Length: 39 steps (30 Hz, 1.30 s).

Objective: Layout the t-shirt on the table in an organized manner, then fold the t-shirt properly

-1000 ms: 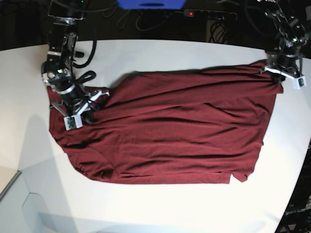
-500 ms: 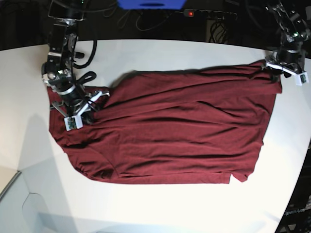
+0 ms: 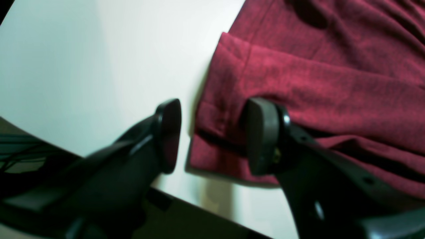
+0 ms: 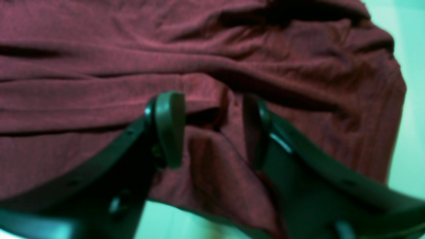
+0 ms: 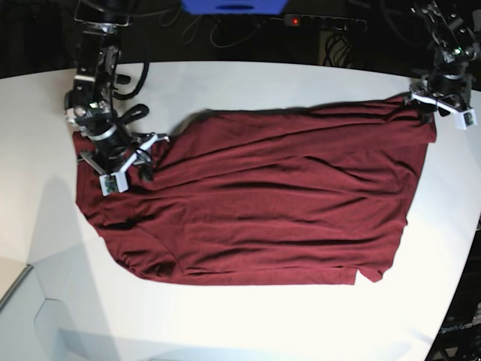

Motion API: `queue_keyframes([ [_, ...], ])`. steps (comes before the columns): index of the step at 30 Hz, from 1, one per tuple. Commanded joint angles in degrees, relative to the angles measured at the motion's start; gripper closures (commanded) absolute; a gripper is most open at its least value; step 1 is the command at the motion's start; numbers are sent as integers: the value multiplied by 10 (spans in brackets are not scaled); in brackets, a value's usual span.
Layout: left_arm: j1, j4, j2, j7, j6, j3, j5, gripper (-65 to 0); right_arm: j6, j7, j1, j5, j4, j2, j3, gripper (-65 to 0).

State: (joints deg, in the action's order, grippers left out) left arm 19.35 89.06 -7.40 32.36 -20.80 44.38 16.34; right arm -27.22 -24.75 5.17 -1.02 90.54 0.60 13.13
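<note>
On the white desk (image 5: 248,316) lies the dark red t-shirt (image 5: 278,195), partly folded over.
Both arms' fingers are spread: left fingers (image 3: 169,132) at its far right corner, right fingers (image 4: 171,127) at its left end.

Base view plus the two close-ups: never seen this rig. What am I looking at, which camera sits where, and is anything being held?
It is a two-armed robot at a white table. The base view looks down on the whole scene from above. The two close-ups come from cameras mounted on the wrists, each looking out between that arm's two black fingers.

Sides are flipped in the base view: the left gripper is on its right, the right gripper on its left.

A maroon t-shirt lies across the table, wrinkled, partly folded over.

Nothing is held. In the left wrist view the left gripper is open, one finger over a corner of the t-shirt and the other over bare table. In the right wrist view the right gripper is also open, over the t-shirt, not pinching it.
</note>
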Motion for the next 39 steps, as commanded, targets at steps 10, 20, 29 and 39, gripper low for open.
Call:
queue_keyframes([
  [10, 4, 49, -6, -13, 1, 4, 8, -312, 1, 19, 55, 11, 113, 3, -1, -348],
  [20, 16, 36, -4, -14, 1, 3, 8, -325, 1, 22, 98, 11, 114, 2, -41, -348],
  [29, 16, -3, -5, -14, 1, 1, 7, -418, 1, 19, 102, 11, 115, 2, -39, -348],
  [39, 18, -41, -5, -14, 0, 0, 4, -416, 1, 19, 102, 11, 116, 3, -37, -348],
])
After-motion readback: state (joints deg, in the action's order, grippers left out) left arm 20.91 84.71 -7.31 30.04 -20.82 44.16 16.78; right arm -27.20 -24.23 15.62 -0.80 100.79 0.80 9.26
